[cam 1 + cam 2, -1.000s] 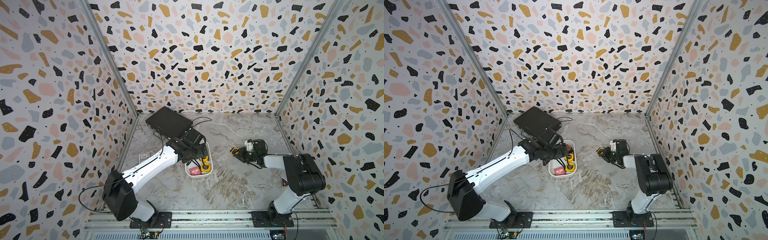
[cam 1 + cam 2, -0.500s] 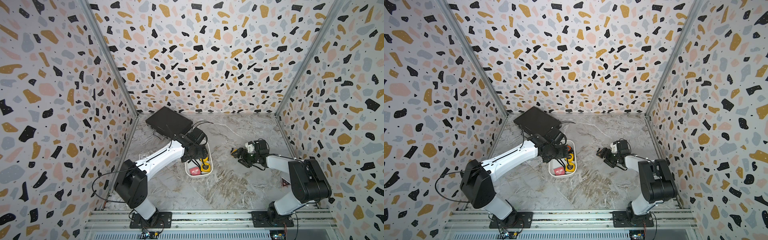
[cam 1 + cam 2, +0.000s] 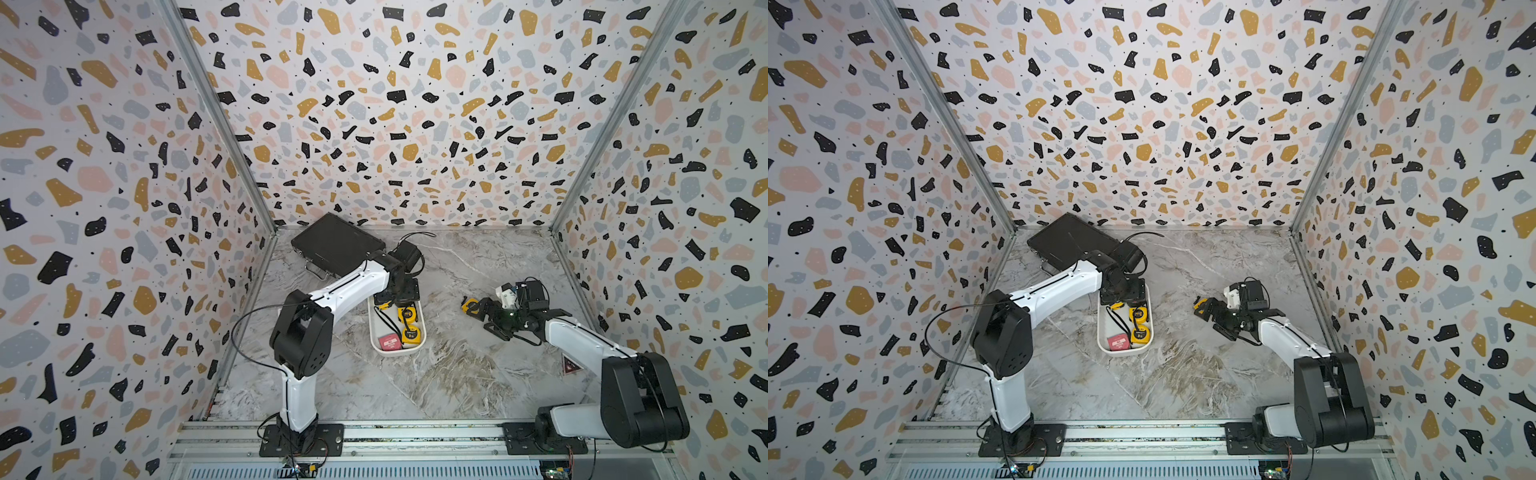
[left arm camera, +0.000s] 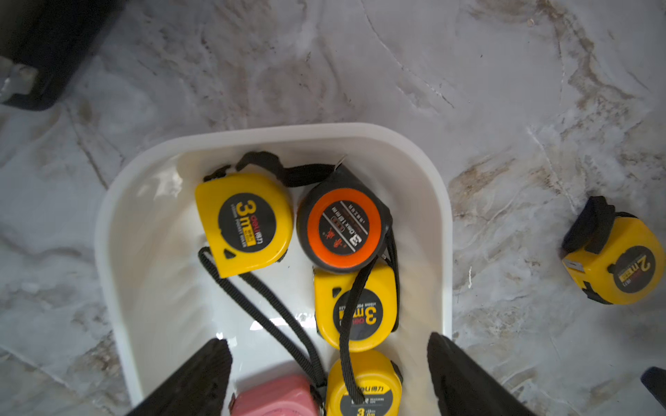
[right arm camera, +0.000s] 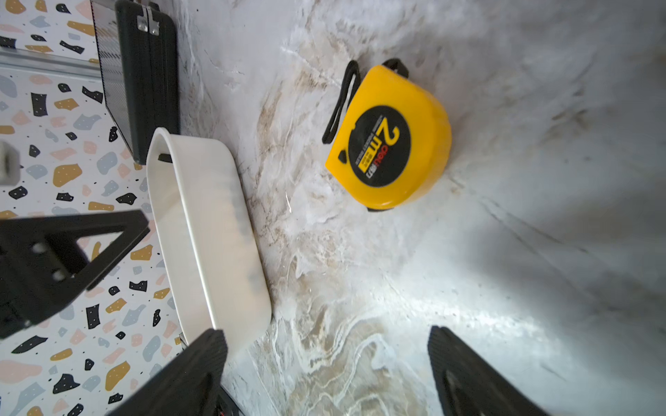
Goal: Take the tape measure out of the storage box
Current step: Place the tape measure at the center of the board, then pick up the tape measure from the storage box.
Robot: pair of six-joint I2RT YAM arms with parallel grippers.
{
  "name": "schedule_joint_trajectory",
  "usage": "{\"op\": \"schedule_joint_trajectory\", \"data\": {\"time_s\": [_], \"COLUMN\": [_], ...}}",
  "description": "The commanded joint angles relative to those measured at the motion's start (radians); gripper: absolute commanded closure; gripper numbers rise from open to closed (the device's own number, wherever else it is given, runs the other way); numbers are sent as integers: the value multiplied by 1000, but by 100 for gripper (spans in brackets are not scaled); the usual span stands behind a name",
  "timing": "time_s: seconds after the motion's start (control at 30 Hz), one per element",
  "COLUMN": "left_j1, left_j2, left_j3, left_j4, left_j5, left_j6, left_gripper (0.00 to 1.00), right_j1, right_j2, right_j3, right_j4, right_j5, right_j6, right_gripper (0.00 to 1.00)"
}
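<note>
there, a yellow "2m" tape measure (image 5: 389,144)

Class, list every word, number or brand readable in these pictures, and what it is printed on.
"3m", "deli": yellow plastic tape measure at the white plastic storage box's end.
"3m": second yellow tape measure, under a black strap.
"3", "deli": third yellow tape measure, beside the pink tape measure.
"2m", "deli": loose yellow tape measure on the marble table.
Unreadable: orange-and-black round tape measure's label; red triangle sign.
</note>
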Motion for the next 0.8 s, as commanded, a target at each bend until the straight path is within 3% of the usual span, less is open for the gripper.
{"op": "schedule_joint_trajectory", "data": {"time_s": [0.0,0.33,0.77], "left_j1": [11,24,24], "left_j2": [59,175,246], "left_j3": [77,185,232], "left_j4": [-4,-40,-62], "left_j5": [17,0,2], "left_j6": [16,-17,-40], "left_gripper": [14,24,26], "right_j1": [-4,-4,-6], "right_j2": [-34,-32,-1], "right_j3": [-4,-21,-11], "right_j4": [-78,-73,-61], "right_j5": [4,-9,-21], "right_j6": [-39,-43,-51], "right_gripper": [6,6,6]}}
